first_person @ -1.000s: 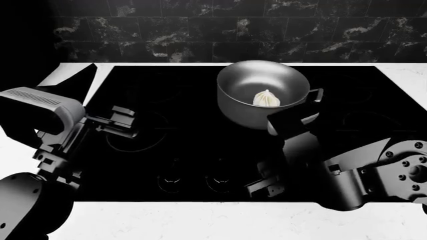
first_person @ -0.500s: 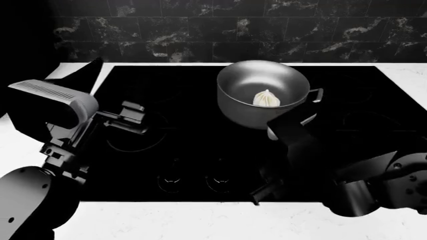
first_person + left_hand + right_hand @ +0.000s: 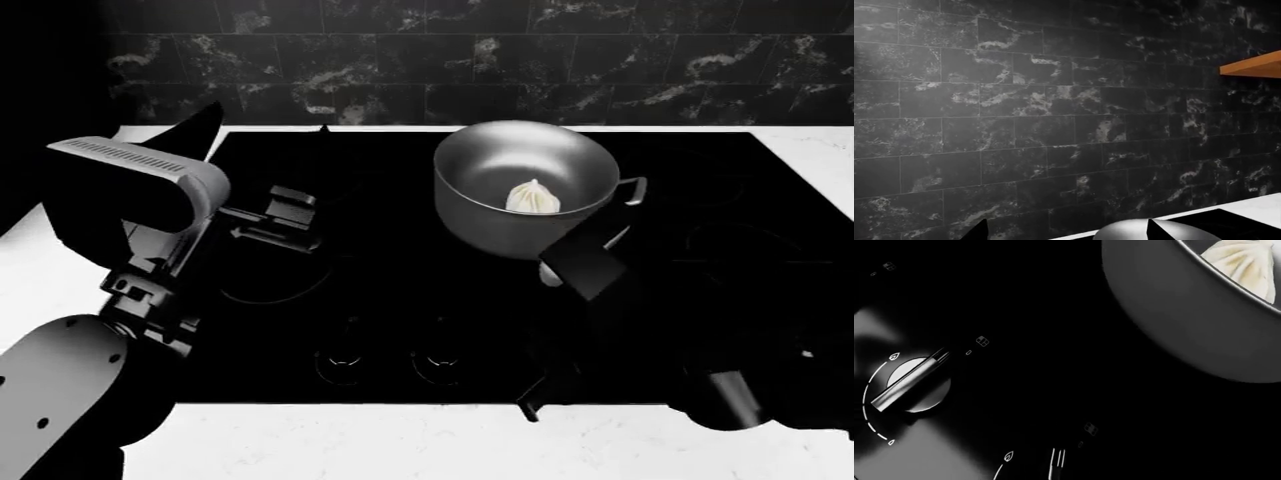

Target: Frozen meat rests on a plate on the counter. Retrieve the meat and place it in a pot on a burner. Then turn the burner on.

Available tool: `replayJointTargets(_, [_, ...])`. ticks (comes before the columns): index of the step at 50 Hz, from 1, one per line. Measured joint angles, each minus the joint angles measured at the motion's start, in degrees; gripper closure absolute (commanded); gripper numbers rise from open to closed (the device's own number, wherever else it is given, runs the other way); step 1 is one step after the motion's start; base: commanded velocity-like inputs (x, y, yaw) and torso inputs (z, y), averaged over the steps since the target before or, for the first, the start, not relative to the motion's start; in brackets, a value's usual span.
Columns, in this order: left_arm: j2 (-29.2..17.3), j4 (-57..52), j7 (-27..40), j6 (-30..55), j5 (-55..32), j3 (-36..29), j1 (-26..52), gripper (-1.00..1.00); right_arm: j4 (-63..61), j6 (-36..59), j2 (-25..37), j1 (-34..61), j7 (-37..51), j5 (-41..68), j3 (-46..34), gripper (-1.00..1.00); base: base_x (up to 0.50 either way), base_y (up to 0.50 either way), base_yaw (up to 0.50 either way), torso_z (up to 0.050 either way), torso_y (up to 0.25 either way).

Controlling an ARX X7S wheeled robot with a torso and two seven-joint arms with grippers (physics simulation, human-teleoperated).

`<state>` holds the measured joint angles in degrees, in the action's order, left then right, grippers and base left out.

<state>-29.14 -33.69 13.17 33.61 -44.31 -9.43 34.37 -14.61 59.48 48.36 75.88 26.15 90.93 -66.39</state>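
At the left of the head view, the left arm's grey housing rises over the white veined counter (image 3: 400, 440), and the left gripper (image 3: 287, 225) hangs above the left part of the flat glossy black glass cooktop (image 3: 387, 290); whether its fingers are apart or together cannot be told. Just below it a faint thin ring marks a burner (image 3: 274, 290). Low in the centre sit two small round control knobs (image 3: 340, 362).

Right of centre in the upper half stands the round grey brushed-metal pot (image 3: 523, 185), its small handle pointing right. The small cream-white ridged lump of meat (image 3: 534, 197) lies inside, on the pot's floor toward its right side.

Lower right, the dark right arm reaches over the cooktop, with the right gripper (image 3: 541, 385) near the front edge, just right of the knobs; its fingers are too dark to judge. In the right wrist view a metal knob (image 3: 911, 385) shows at the left, the pot wall (image 3: 1187, 330) and meat (image 3: 1247, 262) at the upper right.
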Motion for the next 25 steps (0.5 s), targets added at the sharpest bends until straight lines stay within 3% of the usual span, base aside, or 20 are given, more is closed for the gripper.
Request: replayJointTargets(25, [0.52,0.66,1.0,0.92,0.63,-1.76,1.31,-1.0,2.02,-1.59,0.12,4.23,-13.74,-8.85,-5.62,1.0,0.0,0.0,0.0,0.0,0.0])
